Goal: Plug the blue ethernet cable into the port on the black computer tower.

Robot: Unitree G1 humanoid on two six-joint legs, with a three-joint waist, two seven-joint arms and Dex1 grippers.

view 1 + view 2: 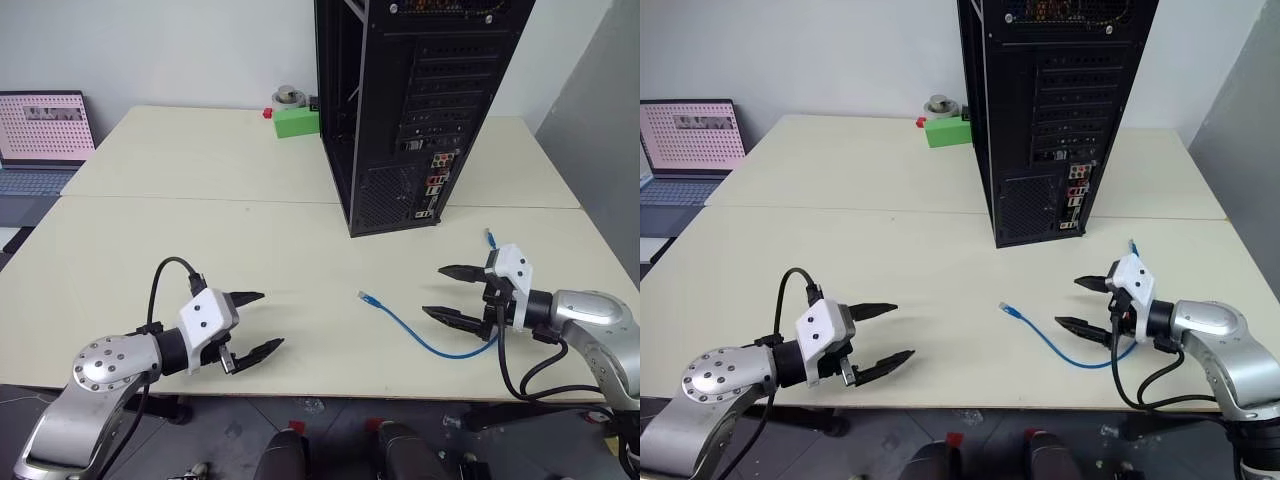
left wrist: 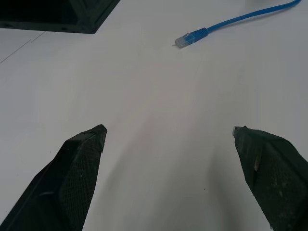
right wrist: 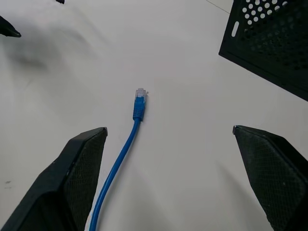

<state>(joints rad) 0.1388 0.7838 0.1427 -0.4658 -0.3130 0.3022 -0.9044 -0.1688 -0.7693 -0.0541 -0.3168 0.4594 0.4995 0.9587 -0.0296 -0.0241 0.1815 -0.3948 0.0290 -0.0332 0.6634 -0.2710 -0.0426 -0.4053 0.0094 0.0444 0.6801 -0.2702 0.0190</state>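
We see the left gripper (image 1: 255, 322) low in the lower left of the head view, its two black fingers spread wide over bare table (image 1: 200, 230) with nothing between them, the arm bent in from the frame's bottom corner and the fingers pointing toward the middle. The right gripper (image 1: 448, 293) sits at the lower right, also spread wide and holding nothing, its fingers pointing left toward the centre. Between the two, nearer the right one, lies the blue ethernet cable (image 1: 420, 338): one clear plug (image 1: 366, 297) rests on the table just right of centre, the cord loops down and right under the right gripper, and the far end shows above that gripper's white housing. Nothing lies between either gripper and the near plug. Beyond, at the upper centre, stands the black computer tower (image 1: 400, 110), its back panel facing us with the coloured connector cluster (image 1: 434, 185) low on its right side; we cannot pick out the port itself. A green box (image 1: 296, 120) sits beside the tower at upper centre-left, and a laptop (image 1: 42, 135) at the left edge. The right wrist view (image 3: 139, 103) shows the plug lying between its open fingers and the tower's perforated corner, while the left wrist view shows the plug farther off.
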